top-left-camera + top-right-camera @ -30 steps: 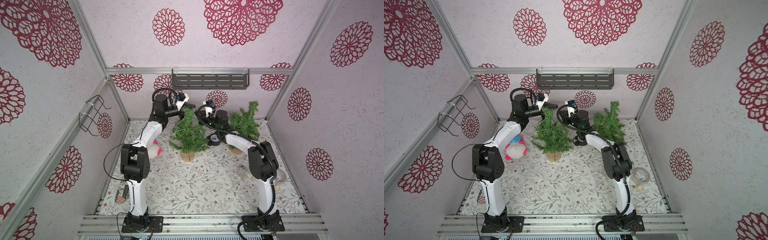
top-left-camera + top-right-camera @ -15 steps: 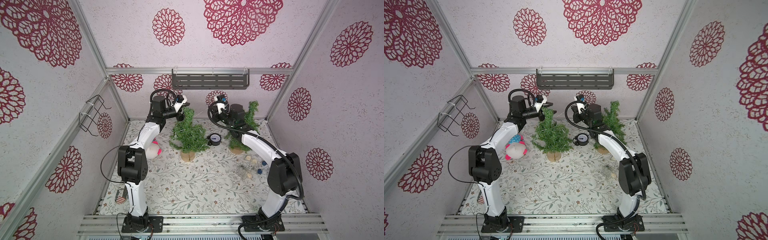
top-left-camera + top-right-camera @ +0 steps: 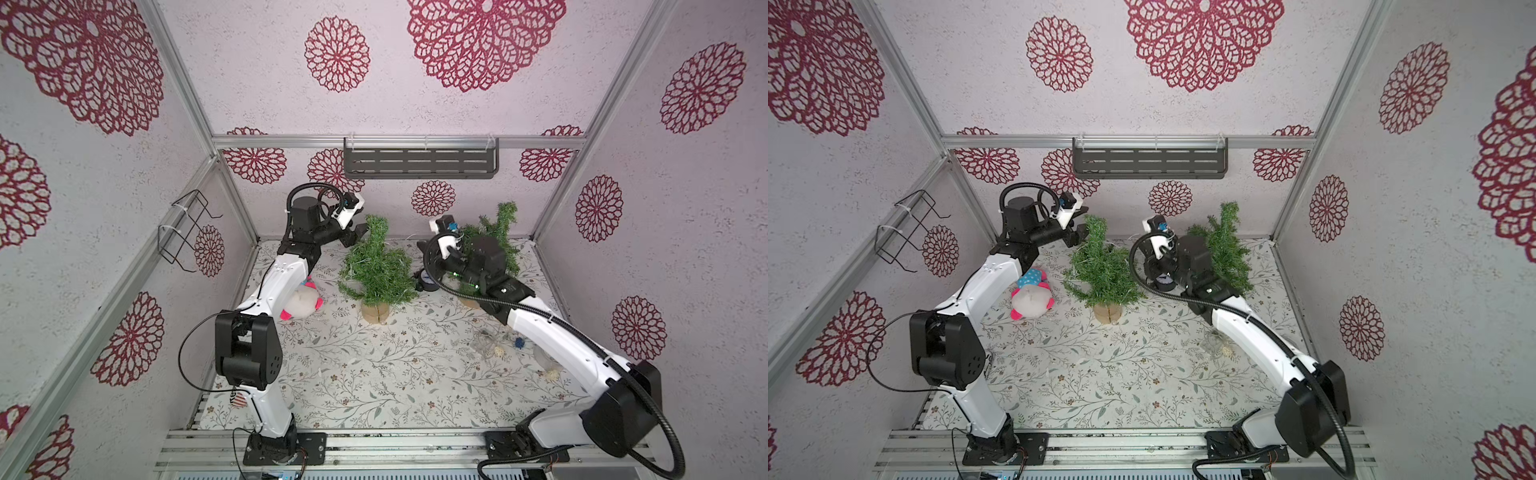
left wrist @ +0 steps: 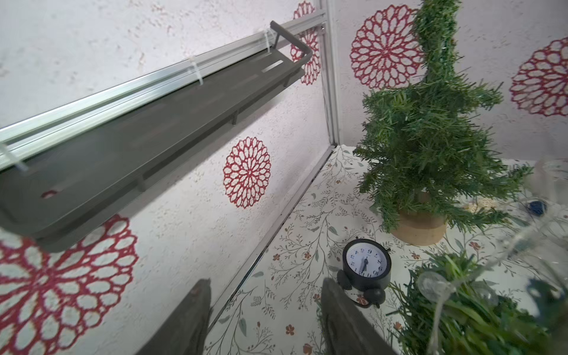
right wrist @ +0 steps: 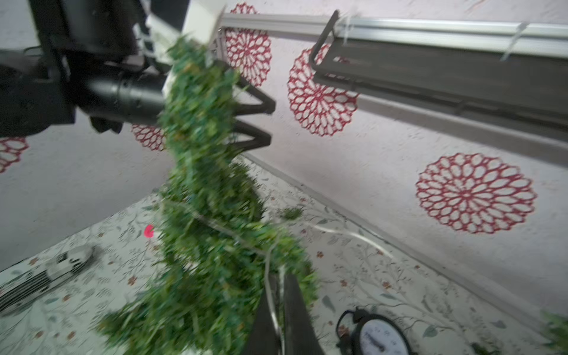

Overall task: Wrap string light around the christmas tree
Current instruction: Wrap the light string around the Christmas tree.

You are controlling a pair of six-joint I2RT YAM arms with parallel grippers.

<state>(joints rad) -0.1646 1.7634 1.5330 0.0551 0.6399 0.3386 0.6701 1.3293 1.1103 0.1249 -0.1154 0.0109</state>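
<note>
The christmas tree [image 3: 376, 268] stands on a wooden stump mid-table, also in the other top view [image 3: 1102, 268]. A thin clear string light [image 5: 215, 226] runs across its branches, with small bulbs showing in the left wrist view [image 4: 436, 289]. My left gripper [image 3: 357, 232] hovers open beside the tree's tip, nothing between its fingers [image 4: 338, 307]; the right wrist view shows it behind the tip [image 5: 270, 121]. My right gripper [image 5: 278, 278] is to the tree's right near the height [image 3: 420, 249] of its tip, shut on the string light's wire.
A second small tree [image 3: 494, 232] stands at the back right behind the right arm. A black alarm clock [image 3: 424, 282] sits between the trees. A plush toy [image 3: 301, 301] lies left, clear items [image 3: 494, 345] right, a grey shelf [image 3: 419, 164] on the back wall.
The left gripper has opened and stays by the tree's tip. The right arm has swung from the tree's top out to the right, still shut on the wire.
</note>
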